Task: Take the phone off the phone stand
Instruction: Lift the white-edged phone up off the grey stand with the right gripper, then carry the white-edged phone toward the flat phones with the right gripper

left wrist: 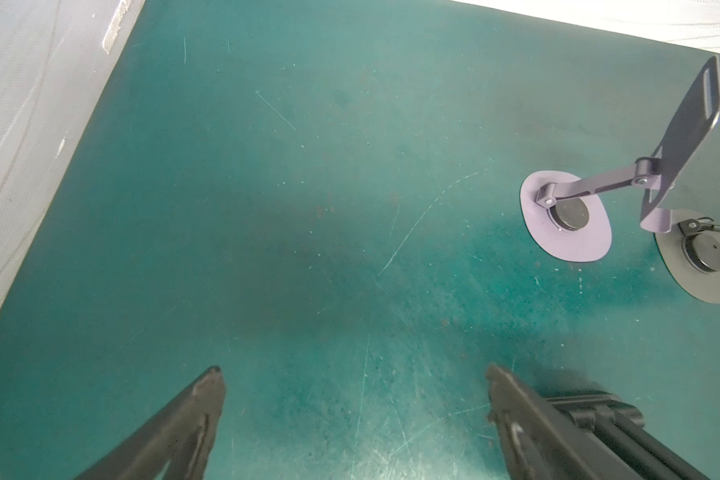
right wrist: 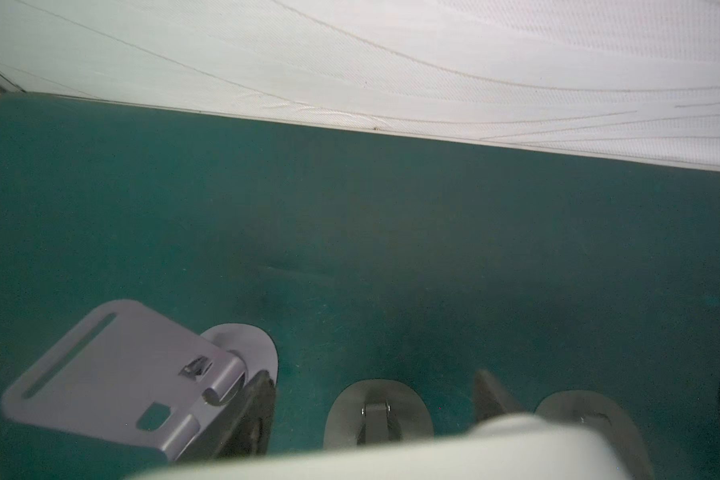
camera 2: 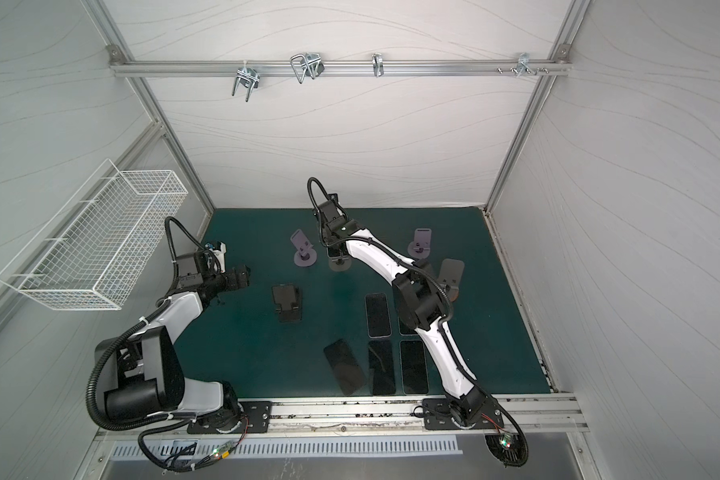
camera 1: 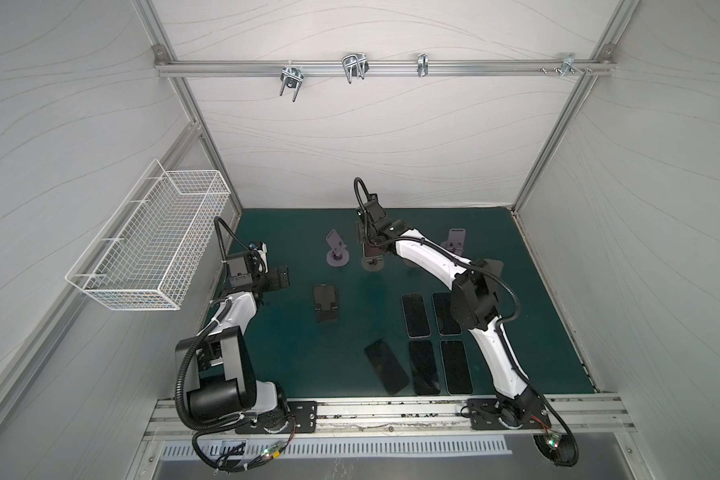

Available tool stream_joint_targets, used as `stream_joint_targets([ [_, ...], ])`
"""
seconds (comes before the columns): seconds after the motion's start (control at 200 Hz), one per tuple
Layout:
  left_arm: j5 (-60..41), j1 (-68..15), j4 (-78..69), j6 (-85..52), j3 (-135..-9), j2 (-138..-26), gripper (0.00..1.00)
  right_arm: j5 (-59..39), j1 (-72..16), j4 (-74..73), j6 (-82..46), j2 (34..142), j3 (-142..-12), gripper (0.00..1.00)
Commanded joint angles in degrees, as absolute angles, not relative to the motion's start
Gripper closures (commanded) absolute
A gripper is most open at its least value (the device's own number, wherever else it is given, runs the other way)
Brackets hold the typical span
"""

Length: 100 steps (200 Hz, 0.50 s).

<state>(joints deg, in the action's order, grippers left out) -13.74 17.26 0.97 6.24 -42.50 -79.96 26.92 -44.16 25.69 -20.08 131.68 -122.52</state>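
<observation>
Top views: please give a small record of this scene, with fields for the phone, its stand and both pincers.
phone: dark, leaning on the middle stand
stand: round base, towards the back of the green table
right pincer: seems closed on the phone
left pincer: open, empty, over bare table
flat phones: five, lying on the table

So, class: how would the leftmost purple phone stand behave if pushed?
The purple phone stand looks like rigid metal, probably stiff. Its wide flat base suggests sliding, not rolling; the plate overhanging on hinged arms might tip it.
</observation>
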Motion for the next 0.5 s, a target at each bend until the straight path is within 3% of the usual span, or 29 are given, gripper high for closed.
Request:
stream_joint_targets([
  [0.0, -13.20, 17.74, -0.97, 6.35, -43.29, -79.37, 0.00, 27.14, -45.90, 24.93, -18.21, 124.45, -122.29, 0.31],
  [0.495, -12.84, 17.73, -0.84, 6.23, -43.57, -79.63, 0.00, 25.35, -53.74, 29.58, -18.29, 111.46, -108.67, 0.31],
])
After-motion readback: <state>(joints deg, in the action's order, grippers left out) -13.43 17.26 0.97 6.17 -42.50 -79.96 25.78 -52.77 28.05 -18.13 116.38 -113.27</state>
